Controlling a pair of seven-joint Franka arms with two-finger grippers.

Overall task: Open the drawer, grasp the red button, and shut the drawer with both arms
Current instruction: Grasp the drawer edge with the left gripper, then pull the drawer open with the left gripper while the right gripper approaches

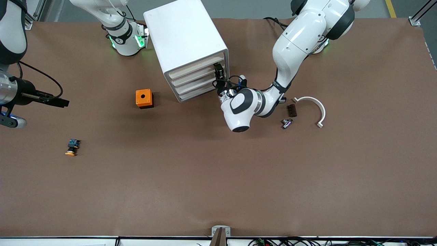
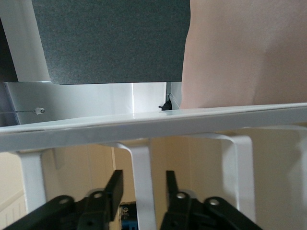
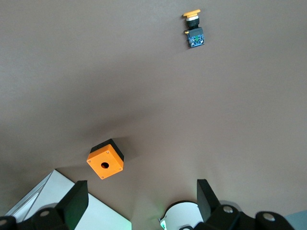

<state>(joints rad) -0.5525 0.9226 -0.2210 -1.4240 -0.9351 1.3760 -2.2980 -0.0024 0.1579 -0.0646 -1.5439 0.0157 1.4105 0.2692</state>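
The white cabinet point(image 1: 186, 37) stands near the robots' bases, and its four stacked drawer fronts point(image 1: 196, 80) all look pushed in. My left gripper point(image 1: 217, 68) is at the drawer fronts, at the end toward the left arm's end of the table. In the left wrist view its fingers point(image 2: 115, 189) stand open on either side of a white handle bar point(image 2: 144, 182), with a gap on each side. I cannot tell which drawer it belongs to. The red-capped button is hidden. My right gripper point(image 1: 65, 102) waits open and empty over the right arm's end of the table, and it also shows in the right wrist view point(image 3: 141, 199).
An orange cube with a hole point(image 1: 144, 98) sits beside the cabinet. An orange-capped button point(image 1: 71, 147) lies nearer the front camera, under the right gripper's side. A white curved piece point(image 1: 315, 104), a brown block point(image 1: 291, 110) and a small metal part point(image 1: 286, 123) lie toward the left arm's end.
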